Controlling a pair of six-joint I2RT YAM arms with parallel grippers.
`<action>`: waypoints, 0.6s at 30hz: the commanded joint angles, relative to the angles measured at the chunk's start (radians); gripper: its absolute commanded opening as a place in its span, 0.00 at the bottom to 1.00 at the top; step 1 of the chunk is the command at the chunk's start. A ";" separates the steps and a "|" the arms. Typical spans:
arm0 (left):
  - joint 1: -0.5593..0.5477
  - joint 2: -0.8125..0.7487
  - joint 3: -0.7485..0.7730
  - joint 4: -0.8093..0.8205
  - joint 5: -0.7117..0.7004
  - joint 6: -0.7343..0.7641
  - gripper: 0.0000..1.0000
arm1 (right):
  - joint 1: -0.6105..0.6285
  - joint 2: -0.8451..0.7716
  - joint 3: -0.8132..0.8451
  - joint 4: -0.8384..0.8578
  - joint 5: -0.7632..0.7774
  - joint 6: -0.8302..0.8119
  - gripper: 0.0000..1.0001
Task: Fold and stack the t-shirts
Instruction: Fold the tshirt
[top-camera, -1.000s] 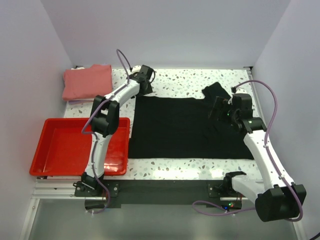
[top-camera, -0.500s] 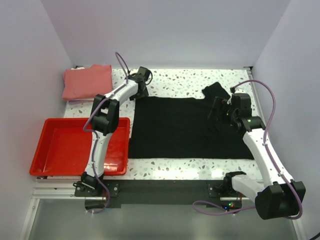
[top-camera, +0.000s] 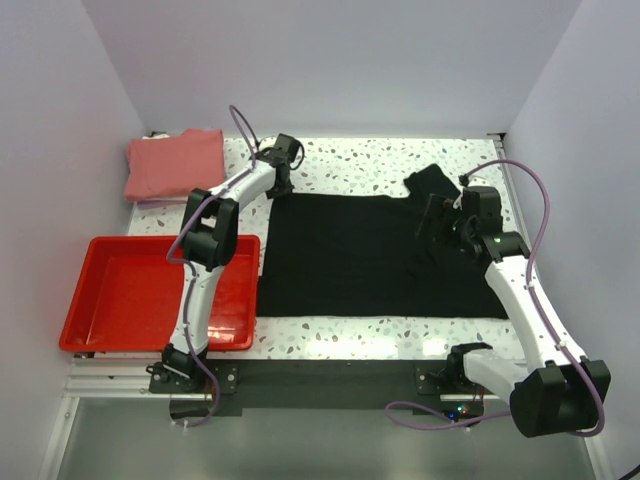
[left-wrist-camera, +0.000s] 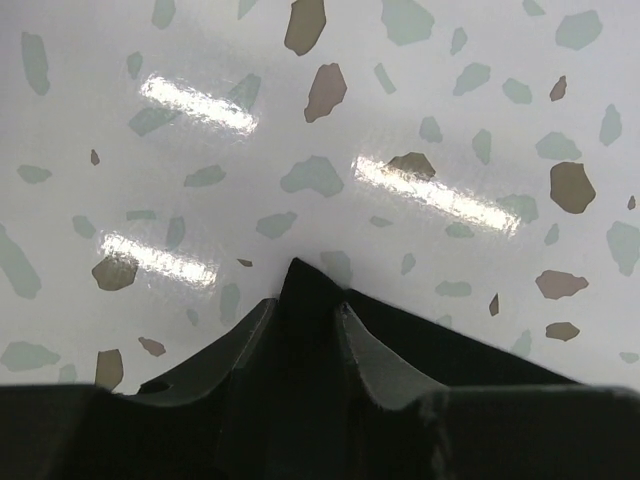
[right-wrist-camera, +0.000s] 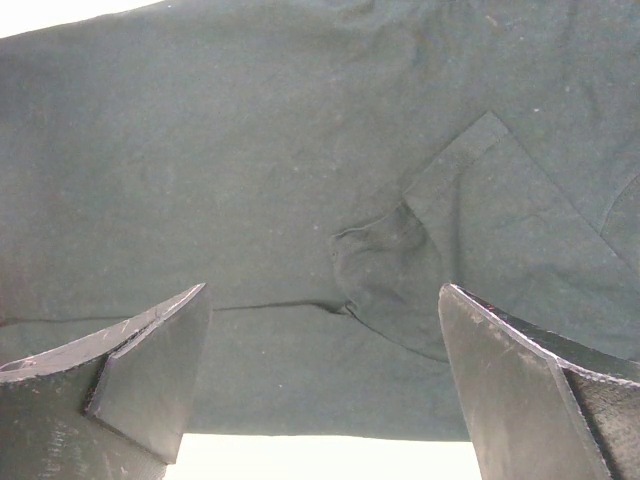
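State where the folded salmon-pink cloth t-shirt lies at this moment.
In the top external view, the folded salmon-pink cloth t-shirt lies at the far left corner of the speckled table, just beyond the red plastic tray.

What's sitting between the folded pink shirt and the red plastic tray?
Nothing: in the top view only a bare strip of speckled tabletop separates the folded salmon-pink shirt from the red plastic tray.

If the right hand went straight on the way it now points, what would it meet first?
The plain black cloth t-shirt, spread flat directly ahead of the open right hand; how far off is unclear.
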 joint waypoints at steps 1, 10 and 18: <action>0.011 0.022 -0.035 0.001 0.038 -0.020 0.32 | -0.005 0.000 -0.004 0.008 -0.007 -0.016 0.99; 0.016 0.004 -0.065 0.053 0.067 0.021 0.00 | -0.006 0.041 0.022 0.033 0.014 -0.019 0.99; 0.016 -0.116 -0.219 0.217 0.110 0.064 0.00 | -0.009 0.401 0.280 0.048 0.137 0.032 0.99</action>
